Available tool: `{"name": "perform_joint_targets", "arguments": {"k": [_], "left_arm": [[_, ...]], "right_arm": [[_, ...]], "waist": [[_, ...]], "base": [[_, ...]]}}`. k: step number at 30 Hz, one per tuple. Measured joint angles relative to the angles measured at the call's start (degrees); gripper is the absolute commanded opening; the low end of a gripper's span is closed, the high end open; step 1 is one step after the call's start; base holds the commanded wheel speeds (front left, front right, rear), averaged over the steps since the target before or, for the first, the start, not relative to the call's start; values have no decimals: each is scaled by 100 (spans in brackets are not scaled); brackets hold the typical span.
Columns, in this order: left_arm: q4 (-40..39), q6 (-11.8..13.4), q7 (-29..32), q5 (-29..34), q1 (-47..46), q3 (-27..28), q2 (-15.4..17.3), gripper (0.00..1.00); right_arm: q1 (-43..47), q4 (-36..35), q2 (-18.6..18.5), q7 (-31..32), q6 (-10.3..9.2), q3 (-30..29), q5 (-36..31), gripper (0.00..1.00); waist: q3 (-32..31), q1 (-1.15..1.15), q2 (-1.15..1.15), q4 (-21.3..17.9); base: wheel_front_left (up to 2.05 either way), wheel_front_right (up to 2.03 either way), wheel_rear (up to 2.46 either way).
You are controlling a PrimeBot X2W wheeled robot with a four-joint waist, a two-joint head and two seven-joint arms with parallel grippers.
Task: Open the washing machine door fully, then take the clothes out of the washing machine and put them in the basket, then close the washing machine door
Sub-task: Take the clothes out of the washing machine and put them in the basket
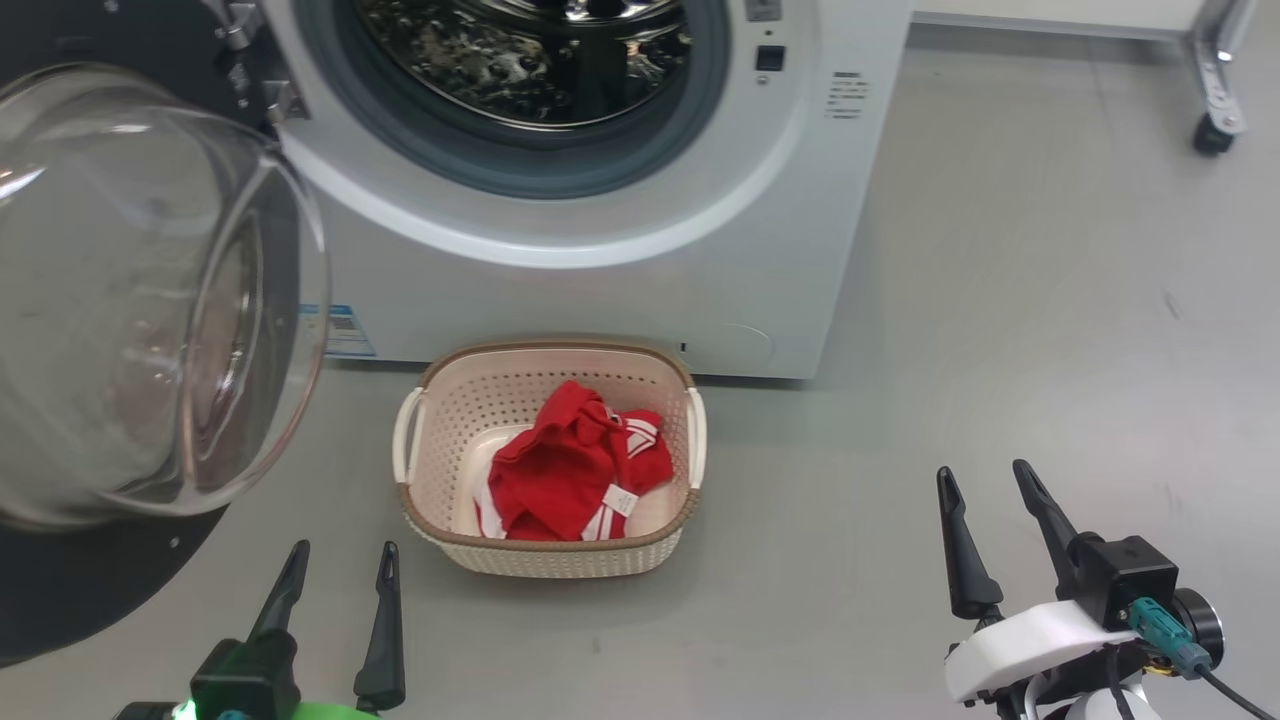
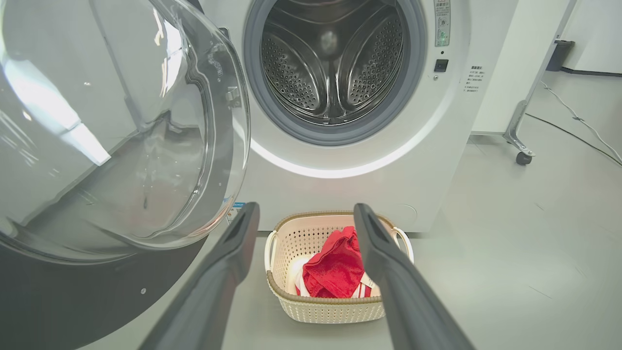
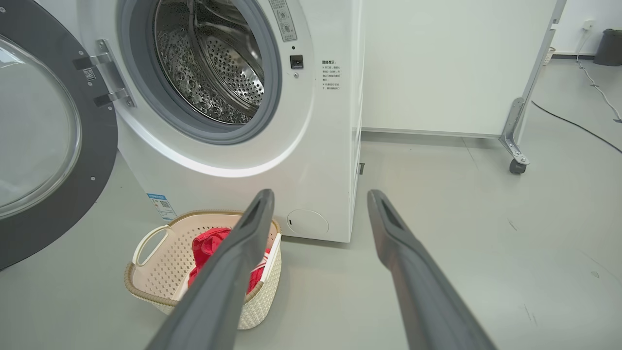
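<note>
The white washing machine (image 1: 620, 270) stands ahead with its steel drum (image 2: 333, 63) showing no clothes inside. Its door (image 1: 140, 300), black-rimmed with a bulging glass bowl, is swung wide to the left (image 2: 112, 126) (image 3: 43, 141). On the floor in front sits the cream basket (image 1: 440, 400) (image 2: 286, 253) (image 3: 150, 272) holding red clothes with white trim (image 1: 570, 465) (image 2: 335, 267) (image 3: 206, 245). My left gripper (image 1: 340, 555) (image 2: 306, 214) hangs open, low and left of the basket. My right gripper (image 1: 985, 480) (image 3: 318, 199) is open too, well to the basket's right. Both hold nothing.
A white panel on a metal wheeled leg (image 3: 517, 146) (image 1: 1215, 100) stands right of the machine. Cables (image 2: 578, 126) run across the grey floor at the far right. A dark bin (image 3: 610, 46) stands at the far wall. The door takes up the left side.
</note>
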Motion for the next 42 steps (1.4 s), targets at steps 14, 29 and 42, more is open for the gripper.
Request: {"name": "perform_joint_targets", "arguments": {"k": [14, 29, 42], "left_arm": [[140, 1, -115, -110, 2, 149, -27, 100], [261, 1, -115, -263, 44, 315, -32, 100], [171, 2, -116, -269, 225, 483, -33, 100]], "right_arm": [[0, -29, -3, 73, 10, 114, -7, 100], [151, -24, 93, 199, 54, 364, -7, 100], [180, -25, 137, 299, 85, 492, -7, 100]], "waist": [[-108, 0, 0, 1058], [-382, 0, 0, 2070], [-555, 0, 0, 2329]], "base": [[0, 0, 0], [0, 0, 0], [0, 0, 0]]}}
